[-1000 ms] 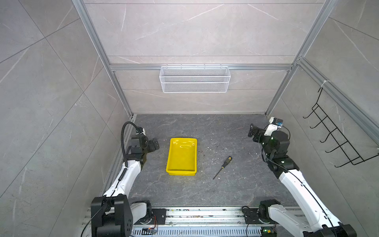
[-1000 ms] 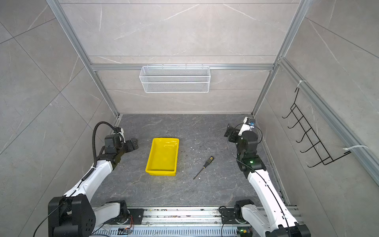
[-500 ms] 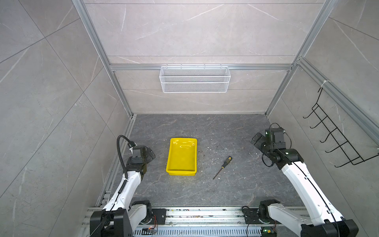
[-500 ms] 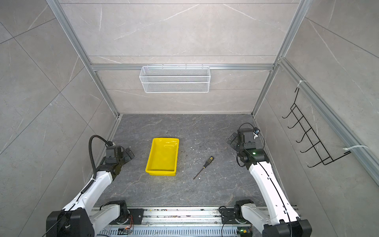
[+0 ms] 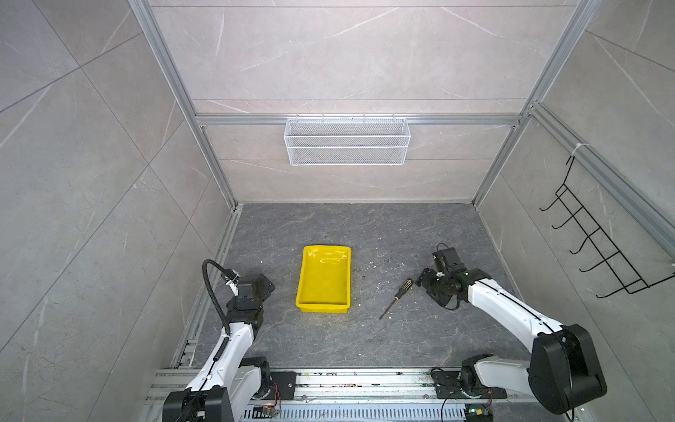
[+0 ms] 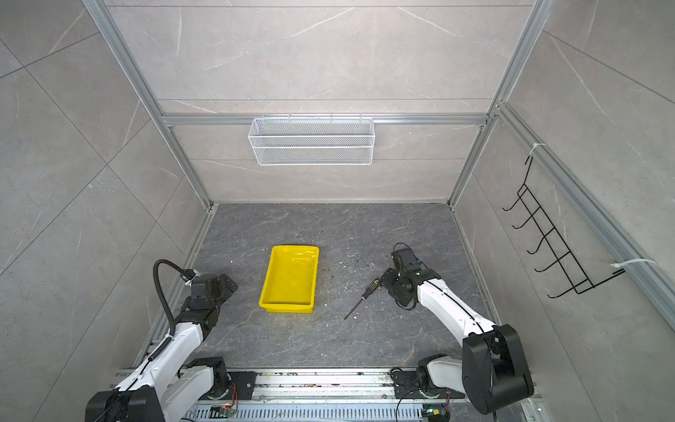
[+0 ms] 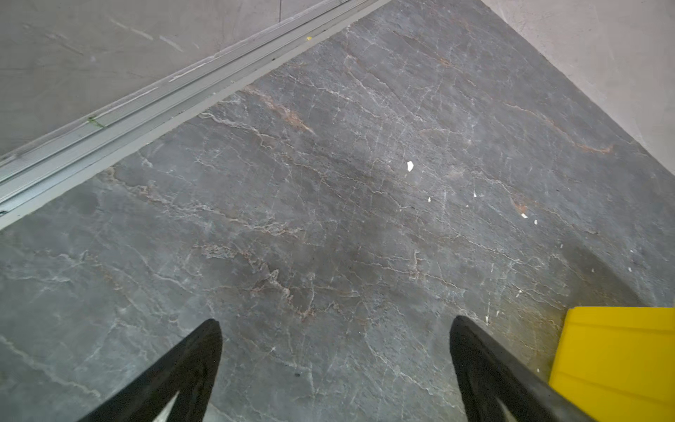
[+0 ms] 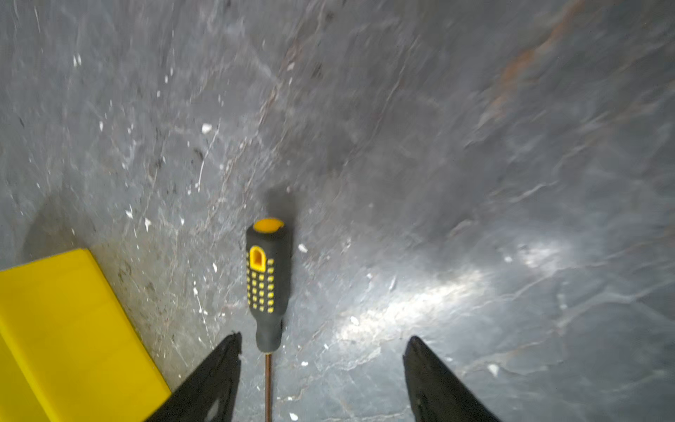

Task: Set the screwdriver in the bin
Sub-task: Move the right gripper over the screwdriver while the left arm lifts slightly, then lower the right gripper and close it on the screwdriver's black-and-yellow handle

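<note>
Right gripper (image 8: 323, 338) hovers at the screwdriver (image 8: 268, 285), jaws apart and gripping nothing. The thin dark shaft runs between them, close to one finger. Its handle is black, studded with yellow dots, with a yellow end cap. It lies flat on the grey floor (image 5: 328, 339), right of the yellow bin (image 5: 323, 281) and not touching it. Left gripper (image 7: 336, 321) gapes wide, empty.

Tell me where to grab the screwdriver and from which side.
Grip the black, yellow-dotted handle of the screwdriver, from straight above, jaws across its width: it lies flat on the floor, and the thin shaft gives little to pinch. The open right gripper looks nearest.
</note>
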Motion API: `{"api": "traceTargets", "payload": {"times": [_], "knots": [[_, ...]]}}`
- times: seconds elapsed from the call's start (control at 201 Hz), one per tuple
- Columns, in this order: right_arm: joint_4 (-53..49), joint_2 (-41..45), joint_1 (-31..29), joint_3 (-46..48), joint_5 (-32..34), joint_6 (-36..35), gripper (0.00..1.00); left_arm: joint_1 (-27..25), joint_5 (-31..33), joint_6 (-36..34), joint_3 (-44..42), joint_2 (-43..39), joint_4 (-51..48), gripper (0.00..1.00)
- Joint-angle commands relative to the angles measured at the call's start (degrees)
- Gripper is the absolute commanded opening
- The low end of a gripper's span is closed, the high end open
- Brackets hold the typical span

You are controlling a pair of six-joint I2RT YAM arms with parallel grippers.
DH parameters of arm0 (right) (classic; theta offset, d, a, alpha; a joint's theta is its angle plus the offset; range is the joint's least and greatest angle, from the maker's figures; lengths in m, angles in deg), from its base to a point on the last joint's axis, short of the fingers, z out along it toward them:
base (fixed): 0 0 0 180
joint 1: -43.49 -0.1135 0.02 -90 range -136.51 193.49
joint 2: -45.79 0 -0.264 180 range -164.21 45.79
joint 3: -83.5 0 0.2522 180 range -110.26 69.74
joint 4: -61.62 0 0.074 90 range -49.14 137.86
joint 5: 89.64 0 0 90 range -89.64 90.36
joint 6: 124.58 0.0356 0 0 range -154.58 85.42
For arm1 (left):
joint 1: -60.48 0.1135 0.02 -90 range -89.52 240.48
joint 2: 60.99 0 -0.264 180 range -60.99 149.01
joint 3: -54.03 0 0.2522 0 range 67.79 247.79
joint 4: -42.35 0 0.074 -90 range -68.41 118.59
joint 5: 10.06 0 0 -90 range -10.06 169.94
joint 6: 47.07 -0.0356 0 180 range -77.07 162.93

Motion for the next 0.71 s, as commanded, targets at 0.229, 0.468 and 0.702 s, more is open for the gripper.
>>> {"api": "traceTargets", "payload": {"times": [0.229,0.468,0.702], "knots": [[4.02,-10.33,-5.03,-2.80,1.66,3.31,0.66,0.05,-2.33,0.64,2.77,2.85,3.25,0.98],[5.68,-17.75,-5.02,-6.49,0.42,2.08,0.59,0.00,-1.13,1.79,3.11,3.63,2.23,0.97],[7.85,-21.36,-5.12,-5.85,0.14,3.88,0.48,0.09,-2.30,1.40,4.71,6.74,2.23,0.96]]}}
